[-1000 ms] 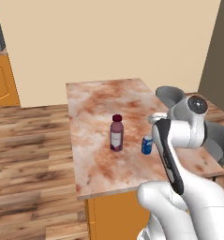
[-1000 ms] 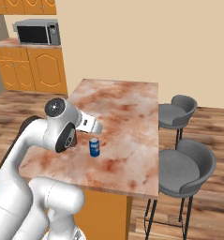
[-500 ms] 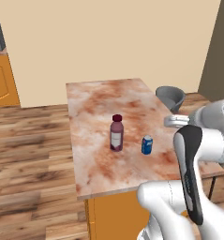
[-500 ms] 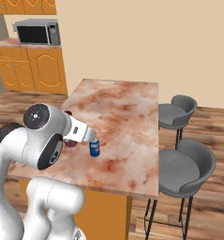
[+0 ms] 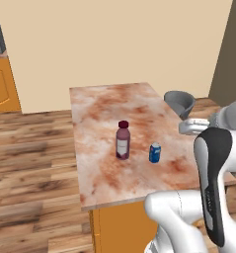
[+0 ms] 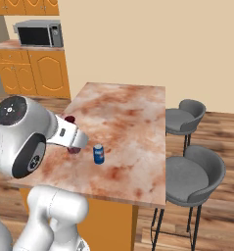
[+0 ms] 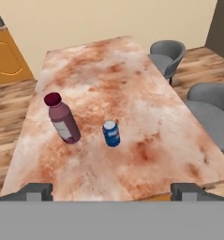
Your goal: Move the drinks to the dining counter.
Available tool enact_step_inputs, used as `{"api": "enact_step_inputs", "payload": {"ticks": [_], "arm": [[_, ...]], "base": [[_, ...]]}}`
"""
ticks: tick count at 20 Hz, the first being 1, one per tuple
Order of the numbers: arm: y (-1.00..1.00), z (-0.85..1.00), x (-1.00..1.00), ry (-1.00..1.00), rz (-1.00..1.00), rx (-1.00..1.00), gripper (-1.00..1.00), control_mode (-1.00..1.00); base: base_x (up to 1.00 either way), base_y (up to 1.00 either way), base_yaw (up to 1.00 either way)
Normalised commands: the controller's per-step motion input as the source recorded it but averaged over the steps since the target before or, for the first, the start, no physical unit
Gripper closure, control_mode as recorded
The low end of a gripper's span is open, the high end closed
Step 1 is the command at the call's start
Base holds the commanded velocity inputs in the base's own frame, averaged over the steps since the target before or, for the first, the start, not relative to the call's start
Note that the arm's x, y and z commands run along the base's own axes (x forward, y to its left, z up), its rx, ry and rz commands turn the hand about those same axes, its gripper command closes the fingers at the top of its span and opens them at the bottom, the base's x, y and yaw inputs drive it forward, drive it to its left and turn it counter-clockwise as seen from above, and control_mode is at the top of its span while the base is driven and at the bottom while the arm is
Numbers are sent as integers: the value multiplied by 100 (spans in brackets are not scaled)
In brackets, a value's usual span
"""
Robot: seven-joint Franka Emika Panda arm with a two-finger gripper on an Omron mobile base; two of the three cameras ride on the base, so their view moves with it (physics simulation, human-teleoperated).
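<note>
The small dark purple-maroon bottle with a red cap and pale label [image 7: 63,120] and the shorter blue can with white markings [image 7: 111,133] both stood upright on the long bench with a reddish-brown and cream marbled top and orange base [image 5: 104,104], toward its near end, just beside each other but apart, the bottle to the left. The end effector [image 7: 113,191] hung above the near edge with its dark tips spread wide and nothing between them, well apart from either drink. Judged from this, both drinks were still to be delivered and the carrying step looked not yet started. The next move called for reaching for the bottle while keeping the arm clear of the two grey stools [image 6: 194,171] at the right.
</note>
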Motion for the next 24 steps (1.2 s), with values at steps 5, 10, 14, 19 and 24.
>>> {"api": "enact_step_inputs", "payload": {"ticks": [5, 10, 14, 19, 24], "arm": [[20, 18, -28, 7, 1, -5, -100, -100], [1, 4, -6, 7, 5, -5, -100, -100], [0, 0, 0, 9, 6, -3, -100, -100], [9, 0, 2, -4, 2, -4, -100, -100], [3, -8, 0, 10, 0, 1, -100, -100]], "base": [[0, 0, 0], [0, 0, 0], [0, 0, 0], [0, 0, 0], [0, 0, 0]]}}
